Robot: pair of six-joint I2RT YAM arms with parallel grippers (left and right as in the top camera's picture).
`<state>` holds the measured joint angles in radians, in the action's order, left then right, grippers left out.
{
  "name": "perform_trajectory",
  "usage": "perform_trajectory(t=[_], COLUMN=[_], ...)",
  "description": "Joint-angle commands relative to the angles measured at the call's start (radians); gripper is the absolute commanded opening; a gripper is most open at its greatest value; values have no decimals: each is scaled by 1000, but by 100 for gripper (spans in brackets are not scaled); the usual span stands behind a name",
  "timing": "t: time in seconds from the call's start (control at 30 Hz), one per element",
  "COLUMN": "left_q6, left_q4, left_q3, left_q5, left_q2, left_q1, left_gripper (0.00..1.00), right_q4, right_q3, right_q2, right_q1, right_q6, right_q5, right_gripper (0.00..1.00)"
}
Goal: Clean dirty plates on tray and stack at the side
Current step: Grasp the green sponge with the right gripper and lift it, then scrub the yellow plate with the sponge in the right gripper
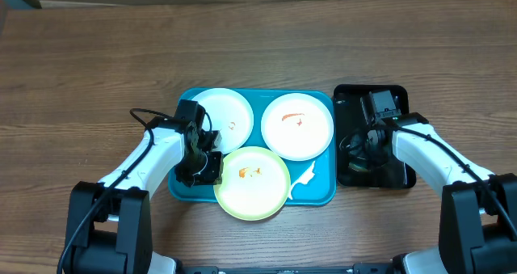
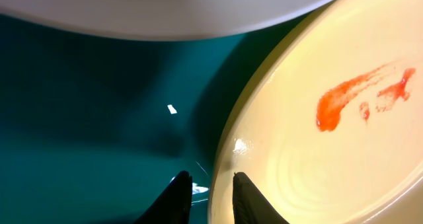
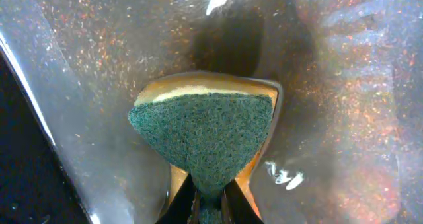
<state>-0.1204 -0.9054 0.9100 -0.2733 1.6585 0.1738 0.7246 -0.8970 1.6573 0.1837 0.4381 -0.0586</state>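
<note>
The brown wooden table (image 1: 258, 48) carries two trays just beside each other: the turquoise tray (image 1: 257, 100) lies beneath the left gripper (image 2: 211, 184)'s jaws, and the smaller black tray (image 1: 347, 96) lies beneath the right gripper (image 3: 210, 201)'s jaws.

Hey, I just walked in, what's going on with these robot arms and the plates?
It's the start of a plate-cleaning job. The left gripper is part open around the rim of the pale yellow-green plate at the front of the blue tray. The right gripper is shut on a green sponge over the black tray beside it. That plate and the two white plates behind it all show orange-red smears, so nothing looks wiped or stacked yet.
</note>
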Motion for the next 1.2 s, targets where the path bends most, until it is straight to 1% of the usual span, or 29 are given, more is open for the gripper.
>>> perform_trajectory(t=[0.0, 0.2, 0.27, 0.33, 0.4, 0.6, 0.7, 0.73, 0.8, 0.83, 0.87, 0.93, 0.97, 1.0, 1.07, 1.1, 1.17], left_q6=[8, 8, 8, 8, 8, 8, 8, 8, 8, 8, 8, 8, 8, 8, 8, 8, 8], left_q4=[-2, -1, 0, 1, 2, 2, 2, 3, 4, 4, 4, 2, 2, 1, 2, 3, 7], left_q3=[9, 9, 9, 9, 9, 9, 9, 9, 9, 9, 9, 9, 9, 9, 9, 9, 9], left_q5=[-11, -12, -12, -12, -12, -12, -12, -12, -12, -11, -11, -12, -11, -11, -11, -11, -11], left_q2=[6, 6, 6, 6, 6, 6, 6, 6, 6, 6, 6, 5, 6, 6, 6, 6, 6], left_q1=[4, 4, 4, 4, 4, 4, 4, 4, 5, 4, 4, 4, 4, 5, 4, 4, 4], left_gripper=[23, 22, 18, 9, 4, 4, 4, 5, 17, 22, 24, 31, 33, 33, 33, 33, 34], right_q4=[-10, -37, -29, 7, 66, 225, 268, 275, 297, 312, 333, 368, 370, 354, 317, 309, 306], right_q3=[37, 66, 43, -11, -87, -303, -345, -344, -337, -333, -333, -332, -332, -332, -332, -332, -332], right_q2=[-8, -8, -8, -10, -19, -61, -77, -77, -77, -77, -77, -77, -77, -77, -77, -77, -77], right_q1=[-2, -2, -2, -2, -2, -2, -2, 1, 5, 7, 6, 3, 0, -3, -3, -3, -2], right_q6=[5, 3, 3, 3, -1, -19, -59, -84, -114, -113, -93, 21, 42, 18, -145, -176, -180], right_q5=[1, 17, 18, 19, 16, 24, 120, 167, 224, 199, 141, -47, -80, -59, 87, 134, 183], right_gripper=[4, 4, 4, 4, 4, 4, 4, 4, 4, 4, 4, 4, 4, 4, 4, 4, 4])
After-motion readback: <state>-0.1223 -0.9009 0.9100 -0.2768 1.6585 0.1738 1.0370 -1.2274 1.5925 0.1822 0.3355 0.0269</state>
